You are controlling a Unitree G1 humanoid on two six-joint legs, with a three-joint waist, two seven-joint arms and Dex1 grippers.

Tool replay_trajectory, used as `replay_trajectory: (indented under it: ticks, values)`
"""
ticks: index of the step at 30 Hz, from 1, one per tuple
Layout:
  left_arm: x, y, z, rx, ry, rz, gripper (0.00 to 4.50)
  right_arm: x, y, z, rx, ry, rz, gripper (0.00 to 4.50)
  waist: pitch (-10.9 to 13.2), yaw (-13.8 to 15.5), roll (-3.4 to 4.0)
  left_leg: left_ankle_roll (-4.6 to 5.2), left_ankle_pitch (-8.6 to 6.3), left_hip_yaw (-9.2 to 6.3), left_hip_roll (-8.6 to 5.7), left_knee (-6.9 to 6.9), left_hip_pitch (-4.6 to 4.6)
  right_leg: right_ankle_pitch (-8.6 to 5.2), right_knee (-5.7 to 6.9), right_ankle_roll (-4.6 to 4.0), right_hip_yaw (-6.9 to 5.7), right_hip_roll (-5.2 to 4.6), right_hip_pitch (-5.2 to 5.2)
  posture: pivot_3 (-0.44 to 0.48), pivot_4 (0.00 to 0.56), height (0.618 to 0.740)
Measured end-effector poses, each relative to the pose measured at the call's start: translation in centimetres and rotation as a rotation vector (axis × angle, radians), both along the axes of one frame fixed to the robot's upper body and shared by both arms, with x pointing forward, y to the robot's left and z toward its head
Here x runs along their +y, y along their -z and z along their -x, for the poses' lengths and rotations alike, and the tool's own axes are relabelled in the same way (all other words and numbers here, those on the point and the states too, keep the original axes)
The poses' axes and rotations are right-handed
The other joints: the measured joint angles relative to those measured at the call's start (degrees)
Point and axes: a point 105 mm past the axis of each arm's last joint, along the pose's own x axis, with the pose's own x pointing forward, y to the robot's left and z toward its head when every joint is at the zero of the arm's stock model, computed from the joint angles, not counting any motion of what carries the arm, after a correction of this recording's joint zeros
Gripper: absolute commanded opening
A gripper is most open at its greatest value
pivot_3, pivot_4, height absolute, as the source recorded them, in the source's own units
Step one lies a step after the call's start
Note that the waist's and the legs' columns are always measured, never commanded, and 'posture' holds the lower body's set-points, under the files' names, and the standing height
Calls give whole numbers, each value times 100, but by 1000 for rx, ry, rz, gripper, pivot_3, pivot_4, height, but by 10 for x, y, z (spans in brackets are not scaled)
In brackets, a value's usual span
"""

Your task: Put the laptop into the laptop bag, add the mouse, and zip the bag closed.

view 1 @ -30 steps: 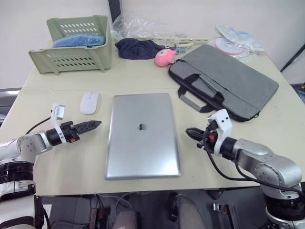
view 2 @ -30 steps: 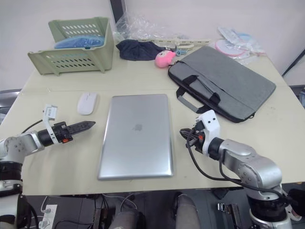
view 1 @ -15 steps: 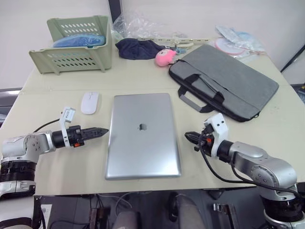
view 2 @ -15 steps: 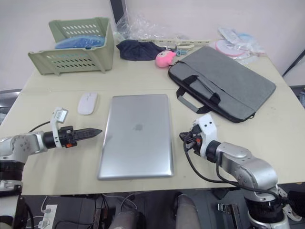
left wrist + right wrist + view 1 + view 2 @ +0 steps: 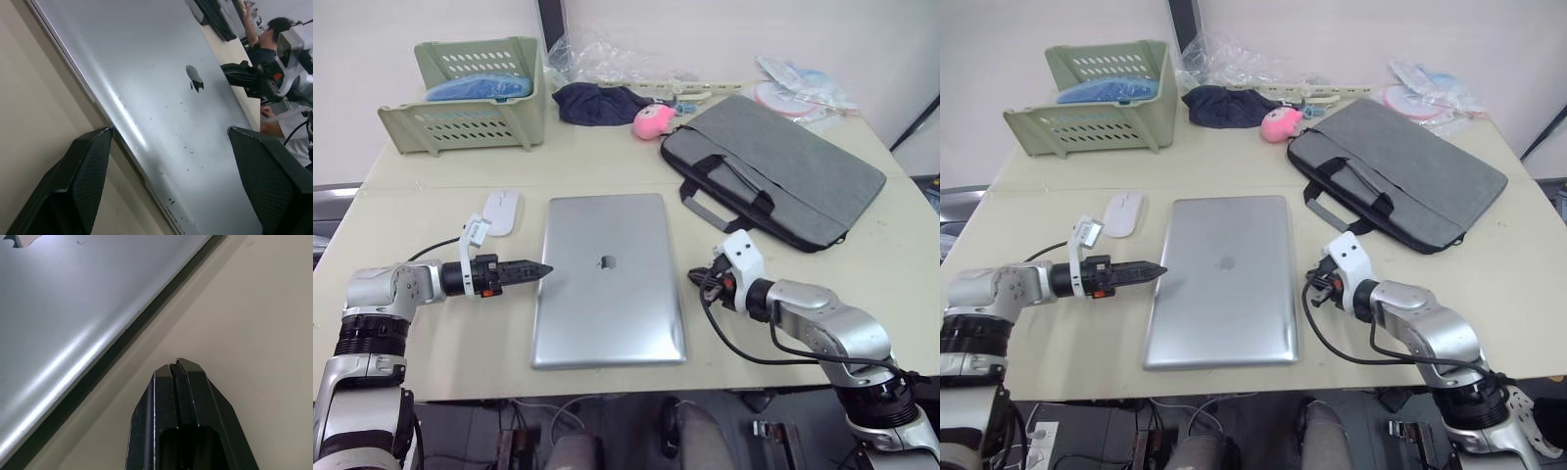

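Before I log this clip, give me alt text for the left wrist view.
A closed silver laptop lies on a beige table, its long edge running between the left gripper, whose jaws stand wide apart with one black finger over the table and one over the lid. Beyond the laptop's far edge, the right gripper points toward it.

On the surface (image 5: 431, 186): 1 silver laptop (image 5: 607, 279), 1 grey laptop bag (image 5: 783, 166) w/ 2 black strap handles, 1 white mouse (image 5: 500, 211). Also 1 green slotted basket (image 5: 470, 93) w/ 1 blue item inside, 1 dark cloth (image 5: 597, 101), 1 pink plush toy (image 5: 653, 119). Clear plastic bags at the back, approx. 2 heaps; exact no. can't tell. 2 robot hands: left hand (image 5: 538, 269), right hand (image 5: 697, 279).
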Motion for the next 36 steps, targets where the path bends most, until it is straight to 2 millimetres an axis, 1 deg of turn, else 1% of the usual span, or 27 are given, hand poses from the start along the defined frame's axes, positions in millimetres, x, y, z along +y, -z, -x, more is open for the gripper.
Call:
replay_trajectory:
  ticks: [10,18,22,27,36]
  values:
    - [-1,2,-3,14,0,5,4039,18,2,-7,-27,-59,4,86,-11,5,3,1,0,-8,0,2,3,0,-6,0,-1,-2,21,0,150,740]
    - [1,4,-4,33,-15,-23,4039,25,5,-11,-29,-83,24,86,-50,-16,17,1,0,-8,3,2,9,0,-6,0,-1,-1,27,0,150,740]
    - [1,8,-5,47,-29,-34,4039,27,7,-11,-27,-88,28,86,-74,-15,46,1,0,-9,3,2,12,0,-7,0,-1,-1,32,0,150,740]
    - [-3,12,-8,59,-42,-35,4039,30,10,-11,-21,-86,30,86,-86,-9,63,0,-1,-11,6,-8,67,-2,-11,-2,1,0,86,0,150,740]
    - [-5,15,-9,69,-49,-47,4039,32,12,-12,-19,-77,35,86,-107,-11,85,-1,-1,-10,7,-11,80,-2,-8,-3,7,0,92,0,150,740]
